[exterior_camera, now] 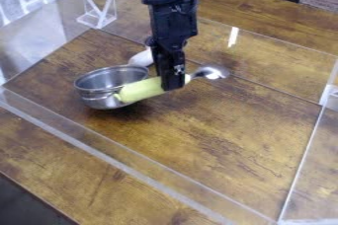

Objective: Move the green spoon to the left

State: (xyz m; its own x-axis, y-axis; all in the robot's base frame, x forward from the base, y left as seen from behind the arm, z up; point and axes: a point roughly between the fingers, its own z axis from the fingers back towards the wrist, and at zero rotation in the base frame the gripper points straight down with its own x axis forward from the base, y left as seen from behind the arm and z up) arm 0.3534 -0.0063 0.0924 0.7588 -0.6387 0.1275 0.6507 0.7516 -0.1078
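The green spoon [140, 91] has a yellow-green handle pointing left and a shiny silver bowl [209, 73] pointing right. My gripper [169, 79] comes down from the black arm above and is shut on the spoon near its middle. The handle's tip lies against the right rim of the steel pot [103, 85], which looks tilted. The spoon seems slightly raised off the wood.
A red-capped white mushroom toy [137, 59] peeks out behind the arm, just beyond the pot. A white wire rack [95, 12] stands at the back left. Clear plastic walls [79, 130] fence the wooden table [224, 140] at the front, left and right.
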